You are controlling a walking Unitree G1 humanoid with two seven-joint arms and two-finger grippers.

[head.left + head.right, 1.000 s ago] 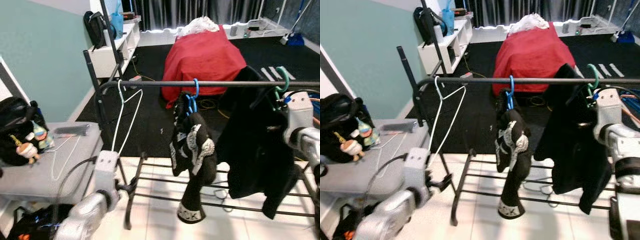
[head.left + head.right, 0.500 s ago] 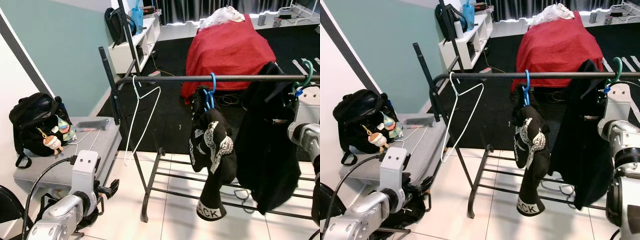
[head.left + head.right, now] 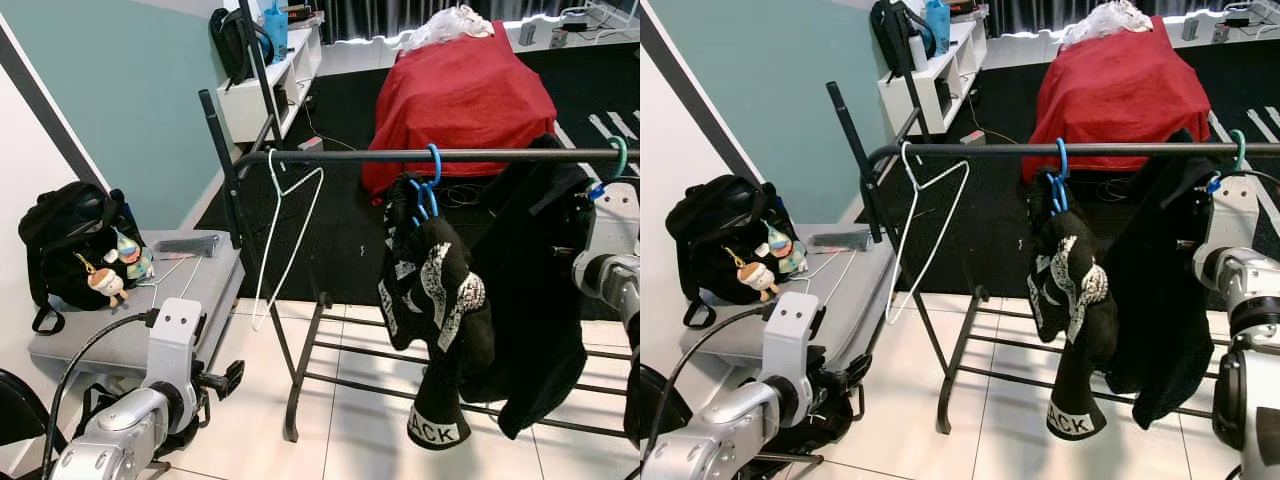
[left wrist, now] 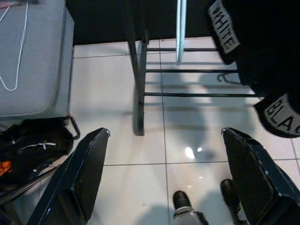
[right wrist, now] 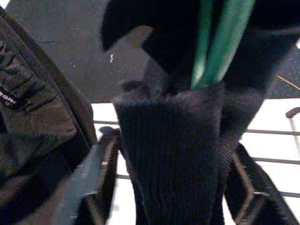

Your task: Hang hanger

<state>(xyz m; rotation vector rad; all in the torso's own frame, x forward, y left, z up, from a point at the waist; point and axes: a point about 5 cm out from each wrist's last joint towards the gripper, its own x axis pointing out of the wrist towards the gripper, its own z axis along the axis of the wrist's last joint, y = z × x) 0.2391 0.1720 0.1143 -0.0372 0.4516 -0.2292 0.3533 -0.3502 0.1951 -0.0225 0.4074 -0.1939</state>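
Claw-wise, the left claw (image 4: 164, 183) is hanging low over the white tile floor (image 4: 187, 140) with its two black fingers (image 4: 79, 178) spread wide and nothing between them. In the head views it sits down by the corner of the grey bench (image 3: 130, 330), which has a black backpack (image 3: 65, 245) with a little plush toy (image 3: 105, 285) on it, plus a spare white wire hanger (image 4: 16, 56) lying flat.

Right claw (image 5: 173, 187) is up at the far right end of the rail (image 3: 430, 155), fingers (image 5: 93, 187) either side of a thick fold of the black garment (image 3: 535, 290) under the green hanger (image 5: 220, 42). They look parted around the cloth, but I can't tell if they're actually pinching it (the fabric blocks most of that view).

As for the hanger in question: the white hanger (image 3: 285, 235) is hooked over the left end of the black rail, dangling bare. Further along, a blue hanger (image 3: 428, 185) carries a black-and-white printed top (image 3: 430, 330), then the black garment beside it.

Behind the rack there's dark carpet, something under a red cover (image 3: 465, 95), and a white shelf unit (image 3: 265, 85) against the teal wall (image 3: 130, 90).
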